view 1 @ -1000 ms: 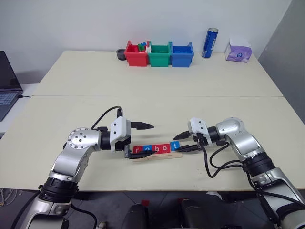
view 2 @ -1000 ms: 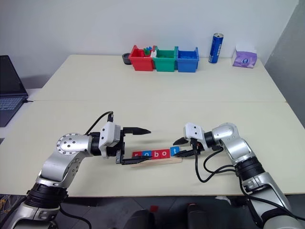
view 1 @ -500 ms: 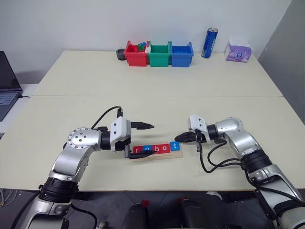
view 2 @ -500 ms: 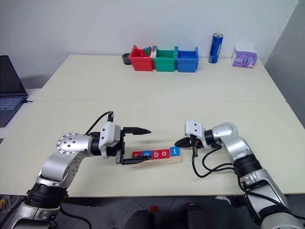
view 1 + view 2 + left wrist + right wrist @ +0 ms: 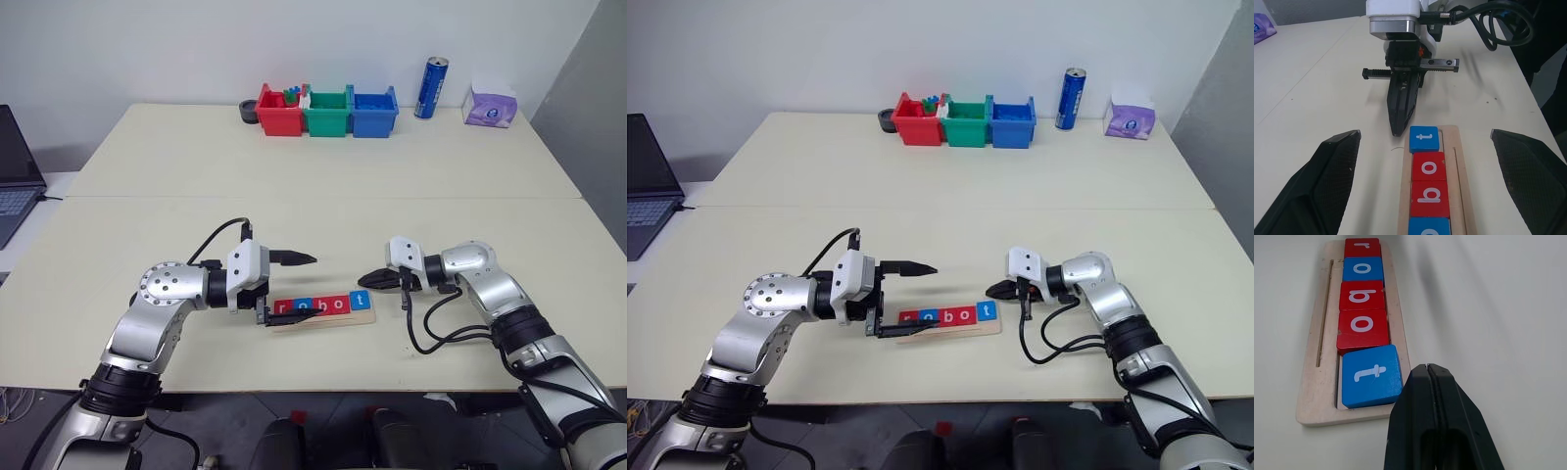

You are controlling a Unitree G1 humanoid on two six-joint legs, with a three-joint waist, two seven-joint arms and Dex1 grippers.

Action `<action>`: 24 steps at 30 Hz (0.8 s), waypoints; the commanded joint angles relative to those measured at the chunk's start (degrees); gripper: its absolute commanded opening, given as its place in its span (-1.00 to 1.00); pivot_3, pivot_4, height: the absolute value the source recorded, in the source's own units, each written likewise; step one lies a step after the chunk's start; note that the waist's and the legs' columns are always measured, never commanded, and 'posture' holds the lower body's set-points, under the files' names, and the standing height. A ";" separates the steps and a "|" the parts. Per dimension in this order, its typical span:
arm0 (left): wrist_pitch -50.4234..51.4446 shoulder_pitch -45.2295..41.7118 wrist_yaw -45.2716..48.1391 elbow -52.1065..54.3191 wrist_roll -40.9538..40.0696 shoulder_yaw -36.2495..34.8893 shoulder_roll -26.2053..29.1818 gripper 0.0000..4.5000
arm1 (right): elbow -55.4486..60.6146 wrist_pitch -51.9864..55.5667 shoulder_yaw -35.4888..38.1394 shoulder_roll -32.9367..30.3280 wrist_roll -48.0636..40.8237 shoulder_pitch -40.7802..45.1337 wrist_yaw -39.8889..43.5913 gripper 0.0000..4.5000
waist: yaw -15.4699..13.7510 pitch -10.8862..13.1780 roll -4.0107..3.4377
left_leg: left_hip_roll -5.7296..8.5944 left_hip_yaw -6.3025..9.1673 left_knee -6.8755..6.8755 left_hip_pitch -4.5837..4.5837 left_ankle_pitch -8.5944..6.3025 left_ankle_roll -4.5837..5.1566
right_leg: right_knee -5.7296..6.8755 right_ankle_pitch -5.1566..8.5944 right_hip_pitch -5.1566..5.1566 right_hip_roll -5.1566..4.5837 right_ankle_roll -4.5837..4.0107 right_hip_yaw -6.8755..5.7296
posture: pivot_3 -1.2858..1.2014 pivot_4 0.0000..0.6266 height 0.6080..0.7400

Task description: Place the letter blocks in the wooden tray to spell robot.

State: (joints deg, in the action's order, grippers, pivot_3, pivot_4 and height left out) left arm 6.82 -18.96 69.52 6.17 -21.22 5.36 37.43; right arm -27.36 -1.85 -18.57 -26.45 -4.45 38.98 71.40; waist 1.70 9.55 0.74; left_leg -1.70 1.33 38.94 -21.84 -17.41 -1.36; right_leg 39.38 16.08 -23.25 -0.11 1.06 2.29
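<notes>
The wooden tray [image 5: 324, 319] lies on the table in front of me. Five letter blocks sit in it, reading r [image 5: 284, 307], o [image 5: 302, 305], b [image 5: 320, 305], o [image 5: 339, 303], t [image 5: 361, 300]. The blue t block [image 5: 1371, 374] sits slightly crooked at the tray's right end, one corner over the rim. My right gripper [image 5: 364, 281] is shut on nothing, its tip just beyond the t block's far side. My left gripper [image 5: 312, 286] stands open at the tray's left end, one finger [image 5: 294, 258] beyond the tray and the other along its near edge.
Red [image 5: 279, 111], green [image 5: 326, 111] and blue [image 5: 373, 111] plastic bins stand at the table's far edge, with a black ring [image 5: 249, 112] beside them. A blue can [image 5: 431, 87] and a purple tissue pack [image 5: 490, 104] are at the back right. A laptop [image 5: 15, 176] sits off the left side.
My right gripper, which stood open around the t block, has shut empty. It has moved slightly towards the far side of that block. The left arm has stayed still.
</notes>
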 commanded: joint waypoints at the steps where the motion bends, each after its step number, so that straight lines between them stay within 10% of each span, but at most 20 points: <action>1: -1.07 -0.40 0.14 0.93 -0.03 -0.45 0.19 1.00 | 2.49 -0.31 0.83 -0.44 -0.40 -0.07 1.10 -0.98 | 0.00 0.00 0.00 | 0.00 0.00 0.00 0.00 0.00 0.00 | 0.00 0.00 0.00 0.00 0.00 -0.01 | 0.03 -0.52 1.00; 24: -1.66 -1.55 0.14 -0.45 0.37 -0.14 -0.03 1.00 | 4.14 1.07 1.41 -0.43 -0.56 -0.45 1.70 -0.98 | -0.01 0.00 0.00 | 0.01 0.00 0.00 0.00 0.00 0.00 | 0.00 0.00 0.00 0.00 0.00 -0.01 | 0.03 -0.52 1.00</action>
State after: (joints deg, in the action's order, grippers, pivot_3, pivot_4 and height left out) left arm 5.88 -19.44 69.46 4.85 -20.92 5.36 37.43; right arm -24.50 -0.71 -18.61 -26.54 -4.54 37.46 73.15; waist 1.69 9.55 0.74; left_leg -1.69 1.33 38.94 -21.84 -17.41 -1.36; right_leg 39.39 16.08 -23.25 -0.11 1.06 2.28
